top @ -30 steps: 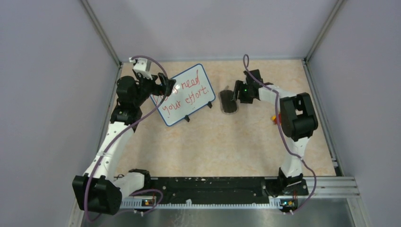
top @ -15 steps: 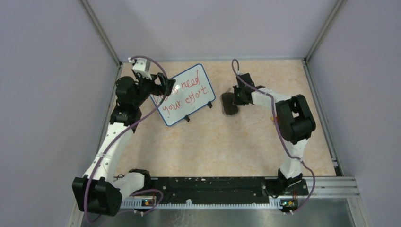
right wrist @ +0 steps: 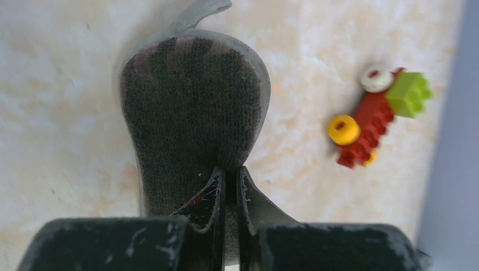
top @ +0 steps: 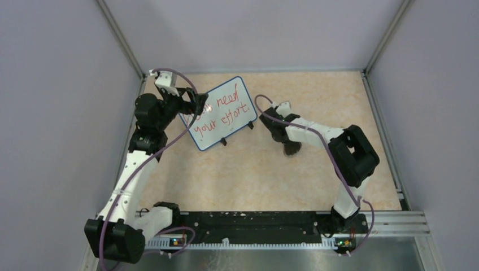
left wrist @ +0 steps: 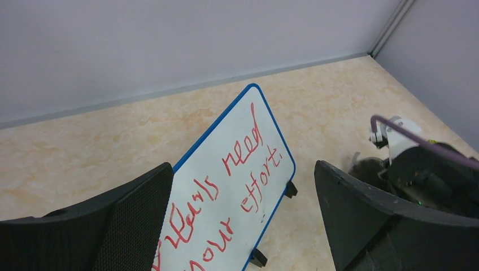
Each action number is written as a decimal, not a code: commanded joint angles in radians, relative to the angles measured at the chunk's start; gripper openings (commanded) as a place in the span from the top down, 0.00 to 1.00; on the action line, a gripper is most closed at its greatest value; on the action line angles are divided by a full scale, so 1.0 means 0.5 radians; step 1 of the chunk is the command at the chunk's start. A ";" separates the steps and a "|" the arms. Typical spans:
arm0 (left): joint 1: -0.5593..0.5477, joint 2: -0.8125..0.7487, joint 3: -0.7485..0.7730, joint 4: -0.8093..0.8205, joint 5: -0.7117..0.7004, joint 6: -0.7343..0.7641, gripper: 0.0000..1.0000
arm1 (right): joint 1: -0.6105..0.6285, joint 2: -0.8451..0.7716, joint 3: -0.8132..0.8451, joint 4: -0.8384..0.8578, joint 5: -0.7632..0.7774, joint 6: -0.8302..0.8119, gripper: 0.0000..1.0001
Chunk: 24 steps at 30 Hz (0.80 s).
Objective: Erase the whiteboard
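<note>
Between the clenched jaws of the right gripper (right wrist: 230,186) the eraser pad (right wrist: 192,113) is grasped. Beyond the released left gripper (left wrist: 243,169) the whiteboard (left wrist: 237,141) is seen unwiped. Carrying the pad onto it is judged next.

Whiteboard (left wrist: 217,144): red handwriting (left wrist: 242,153), two slanted lines. Upper line ends in "need". Lower line reads "your effort." with a full stop. First word of the upper line, near the board's left edge, can't be read for sure.
</note>
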 commanded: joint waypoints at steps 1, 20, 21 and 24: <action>-0.005 -0.080 -0.009 0.057 -0.093 0.024 0.01 | 0.251 0.048 0.053 -0.584 0.751 0.173 1.00; -0.005 -0.309 -0.114 0.073 -0.591 0.075 0.01 | 1.127 0.566 0.293 -1.037 0.823 0.411 1.00; -0.005 -0.306 -0.114 0.073 -0.590 0.077 0.01 | 1.133 0.472 0.243 -0.806 0.635 0.236 0.90; -0.005 -0.302 -0.119 0.075 -0.582 0.079 0.01 | 1.136 0.162 0.108 -0.395 0.172 -0.058 0.59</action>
